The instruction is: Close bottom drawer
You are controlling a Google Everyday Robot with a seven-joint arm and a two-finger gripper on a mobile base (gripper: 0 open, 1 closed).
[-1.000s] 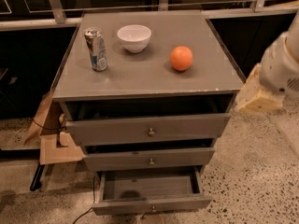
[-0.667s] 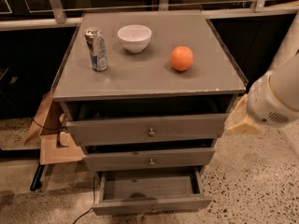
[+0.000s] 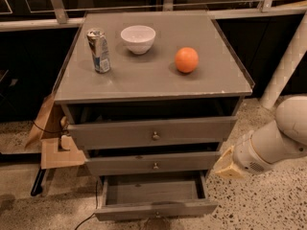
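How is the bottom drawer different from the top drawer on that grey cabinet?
The grey wooden bottom drawer is pulled far out, its floor showing; the grey top drawer is partly open. The bottom drawer's front is slim, the top drawer's taller. Both are grey wood. The gripper hangs right of the cabinet, touching neither.

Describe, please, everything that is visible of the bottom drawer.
The bottom drawer is grey and looks wooden, with a slim front panel. It is the lowest of three in the cabinet and stands pulled far out, level and straight. Its inside shows a bare grey bottom and looks empty. Nothing touches it. The hand is up and to its right, beside the cabinet and apart from the drawer.
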